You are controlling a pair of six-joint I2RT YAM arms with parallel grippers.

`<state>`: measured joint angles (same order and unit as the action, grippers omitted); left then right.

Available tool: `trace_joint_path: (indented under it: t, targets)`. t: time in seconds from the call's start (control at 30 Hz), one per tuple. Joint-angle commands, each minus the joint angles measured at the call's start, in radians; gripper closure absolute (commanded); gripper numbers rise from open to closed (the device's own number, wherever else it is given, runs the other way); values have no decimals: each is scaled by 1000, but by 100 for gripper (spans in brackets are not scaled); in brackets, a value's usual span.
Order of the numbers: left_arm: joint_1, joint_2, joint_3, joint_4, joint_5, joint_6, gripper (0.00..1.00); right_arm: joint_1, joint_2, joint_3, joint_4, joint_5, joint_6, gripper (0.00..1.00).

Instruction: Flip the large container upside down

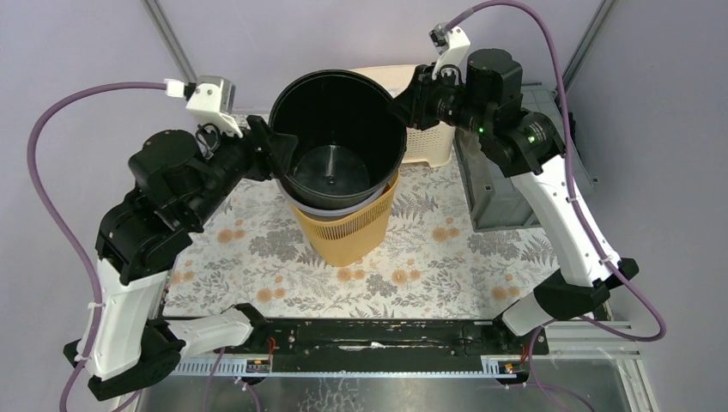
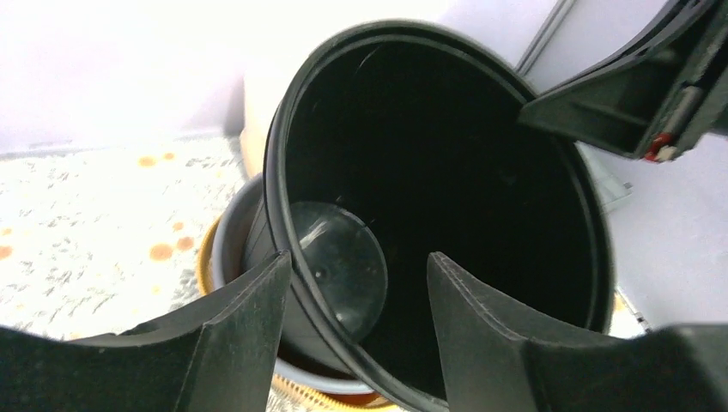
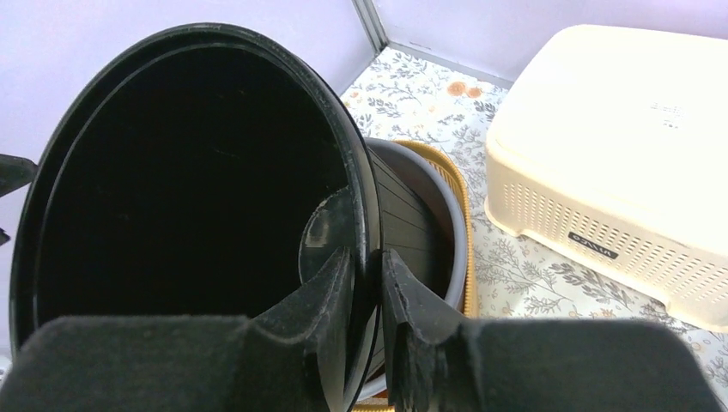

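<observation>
Securing the hold: my right gripper (image 3: 367, 287) pinches the large container (image 1: 339, 150) by its right rim; my left gripper (image 2: 356, 270) straddles the left rim, jaws wide. Next, probably: clamp left, then tip.

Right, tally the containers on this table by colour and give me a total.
Black large container: 1
Grey bucket: 1
Grey crate: 1
Orange basket: 1
Cream basket: 1
Total: 5

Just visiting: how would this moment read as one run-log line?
left gripper: open, astride rim | right gripper: shut on black container rim | black container: mouth up, nested in yellow basket
</observation>
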<state>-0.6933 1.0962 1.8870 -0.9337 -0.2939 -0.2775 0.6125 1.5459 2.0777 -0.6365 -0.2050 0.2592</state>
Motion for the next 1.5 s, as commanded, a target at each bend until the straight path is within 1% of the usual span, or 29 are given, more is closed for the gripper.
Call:
trace_joint_path:
  t: [0.0, 0.13, 0.23, 0.33, 0.4, 0.47, 0.53, 0.63, 0.7, 0.87, 0.97, 1.07, 1.17, 1.23, 1.3, 1.37, 1.4, 1.43, 1.47]
  targets:
    - [-13, -10, 43, 200, 102, 25, 34, 30, -56, 28, 138, -113, 26, 97]
    - [-13, -7, 48, 234, 133, 28, 38, 30, -73, 39, 145, -121, 39, 98]
    - [-13, 5, 47, 253, 156, 23, 38, 30, -92, 35, 153, -114, 41, 100]
    - [-13, 13, 55, 258, 145, 21, 37, 30, -113, 30, 150, -95, 33, 100]
    - [-13, 13, 68, 244, 103, 22, 36, 30, -121, 30, 145, -89, 29, 100]
    - [-12, 33, 119, 173, 11, 11, 34, 30, -122, 33, 139, -88, 27, 100]
    - [-12, 81, 214, 58, -63, -1, 32, 30, -121, 31, 136, -89, 26, 100]
    - [-12, 177, 367, -122, -97, -31, 29, 30, -116, 29, 137, -94, 28, 100]
    - [-12, 208, 425, -200, -104, -54, 28, 30, -115, 23, 139, -95, 27, 100]
    - [-12, 232, 421, -273, -88, -81, 26, 30, -122, 5, 142, -94, 23, 100]
    - [-12, 255, 417, -318, -56, -93, 26, 30, -120, 3, 139, -97, 22, 100]
    - [-13, 259, 388, -329, -24, -98, 26, 31, -116, -1, 142, -100, 23, 100]
    - [-12, 267, 367, -356, -33, -96, 26, 30, -117, -6, 150, -103, 22, 100]
    - [-12, 266, 339, -358, -40, -93, 30, 30, -116, -9, 154, -104, 24, 100]
    - [-13, 267, 323, -358, -43, -92, 44, 30, -114, -10, 155, -108, 26, 100]
    - [-13, 268, 321, -353, -46, -92, 63, 30, -110, -11, 155, -112, 28, 100]
    - [-13, 269, 321, -349, -50, -92, 69, 30, -108, -12, 155, -114, 27, 100]
    - [-12, 268, 319, -344, -54, -93, 72, 30, -106, -13, 154, -115, 28, 100]
    - [-13, 269, 318, -339, -57, -94, 72, 30, -106, -13, 154, -115, 28, 100]
